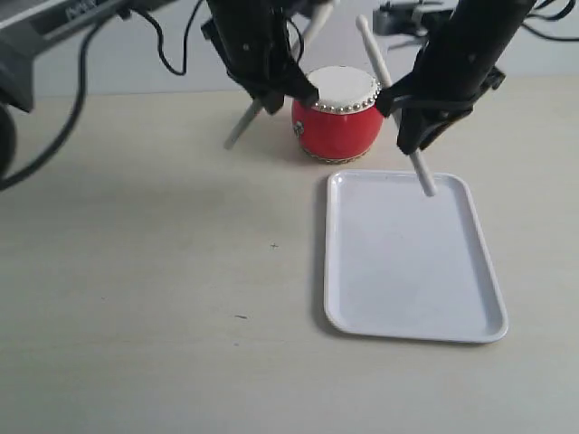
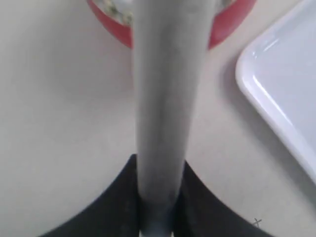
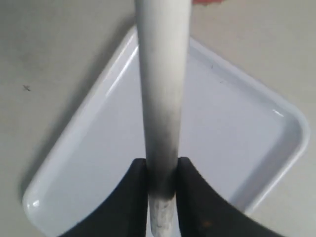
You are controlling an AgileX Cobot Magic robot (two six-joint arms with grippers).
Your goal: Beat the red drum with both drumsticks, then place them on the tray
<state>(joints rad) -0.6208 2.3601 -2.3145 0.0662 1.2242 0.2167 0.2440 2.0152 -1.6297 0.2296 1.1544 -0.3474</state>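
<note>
The red drum (image 1: 336,116) with its white skin stands at the back of the table, just beyond the white tray (image 1: 407,271). My left gripper (image 1: 271,93) hangs at the drum's left side, shut on a pale drumstick (image 1: 240,129) that slants down to the left. In the left wrist view that drumstick (image 2: 165,98) runs out from the left gripper (image 2: 158,170) over the drum (image 2: 232,24), beside the tray's corner (image 2: 281,84). My right gripper (image 1: 418,113) is shut on the other drumstick (image 1: 423,176), whose lower end hangs over the tray's far edge. In the right wrist view this drumstick (image 3: 163,74) lies across the tray (image 3: 237,143), clamped in the gripper (image 3: 163,165).
A black cable (image 1: 77,86) loops down from grey equipment at the back left. The beige table (image 1: 163,271) stretches to the left of and in front of the tray, with small dark marks (image 1: 240,316) on it.
</note>
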